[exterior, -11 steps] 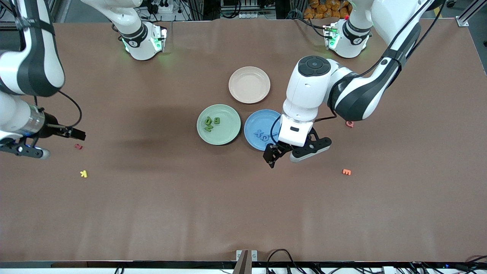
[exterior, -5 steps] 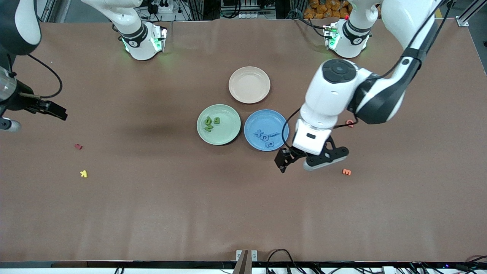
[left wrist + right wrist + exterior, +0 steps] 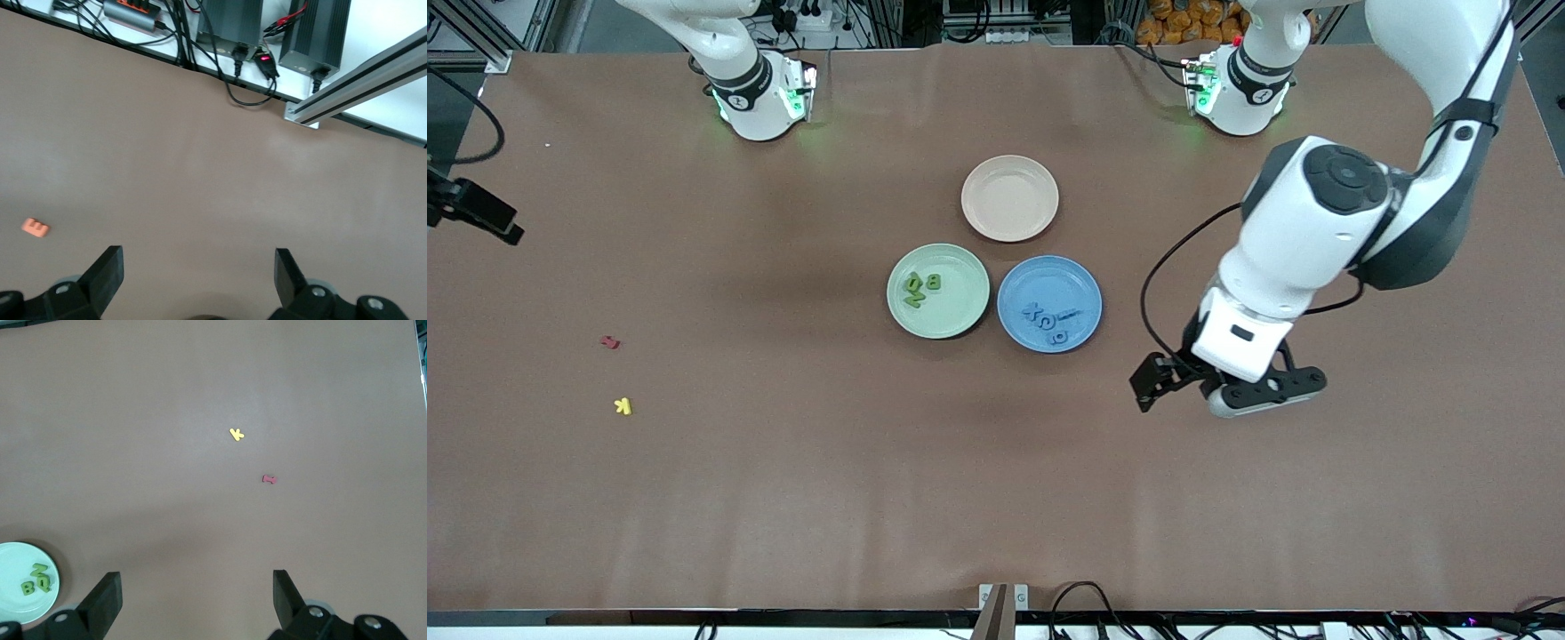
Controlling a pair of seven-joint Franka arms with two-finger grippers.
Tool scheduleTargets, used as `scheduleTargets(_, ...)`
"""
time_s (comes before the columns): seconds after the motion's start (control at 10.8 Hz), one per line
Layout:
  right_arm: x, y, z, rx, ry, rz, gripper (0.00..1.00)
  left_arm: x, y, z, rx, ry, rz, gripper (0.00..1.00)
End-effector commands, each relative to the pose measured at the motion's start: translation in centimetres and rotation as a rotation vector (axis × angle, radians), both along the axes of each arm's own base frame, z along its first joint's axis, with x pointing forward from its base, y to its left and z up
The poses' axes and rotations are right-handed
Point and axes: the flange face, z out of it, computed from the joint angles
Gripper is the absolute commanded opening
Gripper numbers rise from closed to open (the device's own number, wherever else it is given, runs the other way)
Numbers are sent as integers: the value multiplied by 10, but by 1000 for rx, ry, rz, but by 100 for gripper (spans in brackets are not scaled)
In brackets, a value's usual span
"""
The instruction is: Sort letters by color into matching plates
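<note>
The pale green plate (image 3: 960, 307) holds a cluster of green letters (image 3: 920, 288); plate (image 3: 13, 600) and letters (image 3: 35, 580) also show in the right wrist view. Beside it, toward the left arm's end, the blue plate (image 3: 1080, 293) carries several blue letters (image 3: 1047, 318). My left gripper (image 3: 1152, 384) hangs over bare table past the blue plate, toward the left arm's end. It is open (image 3: 198, 270) and holds nothing. My right gripper (image 3: 485, 218) is at the edge of the right arm's end of the table, open and empty (image 3: 195, 590).
A beige-pink plate (image 3: 1009, 197) sits farther from the front camera than the two plates. A red letter (image 3: 610, 341) and a yellow K (image 3: 623, 406) lie toward the right arm's end. An orange E (image 3: 35, 227) lies on the table under my left hand.
My left gripper has swung away from over the blue plate toward the left arm's end, uncovering its letters. My right gripper has drawn back toward the table's edge.
</note>
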Motion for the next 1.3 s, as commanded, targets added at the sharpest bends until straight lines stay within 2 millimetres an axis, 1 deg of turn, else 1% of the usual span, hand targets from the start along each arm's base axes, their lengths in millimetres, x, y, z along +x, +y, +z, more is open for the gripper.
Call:
scheduleTargets(0.0, -4, 5, 37, 14, -12, 38, 100, -1, 29, 25, 71, 50, -54, 100)
scheduleTargets(0.09, -7, 4, 49, 13, -26, 38, 100, -1, 36, 28, 92, 65, -89, 100)
scheduleTargets(0.19, -8, 4, 55, 12, -37, 36, 100, 0, 55, 37, 106, 70, -104, 100)
scheduleTargets(0.37, -10, 12, 58, 10, -32, 49, 100, -2, 96, 56, 116, 102, -89, 100)
scheduleTargets(0.46, -11, 5, 62, 15, -37, 38, 100, -4, 119, 67, 155, 106, -104, 100)
scheduleTargets(0.56, -8, 3, 53, 15, -14, 33, 100, -9, 132, 77, 175, 111, -118, 100)
scheduleTargets(0.65, 0, 4, 34, 17, 43, 31, 100, -15, 138, 91, 187, 96, -108, 100)
scheduleTargets(0.74, 6, 4, 20, 17, 82, 30, 100, -17, 150, 95, 203, 104, -89, 100)
scheduleTargets(0.83, 9, 4, 12, 17, 93, 31, 100, -23, 158, 101, 223, 110, -80, 100)
scheduleTargets(0.93, 10, 3, 10, 17, 90, 30, 100, -28, 171, 107, 244, 124, -85, 100)
scheduleTargets(1.02, 13, 2, 7, 15, 70, 29, 100, -36, 183, 113, 274, 140, -130, 100)
scheduleTargets(1.11, 16, 2, 4, 14, 54, 33, 100, -46, 191, 120, 284, 142, -135, 100)
scheduleTargets(1.2, 19, 1, -1, 13, 48, 33, 100, -52, 197, 118, 288, 151, -126, 100)
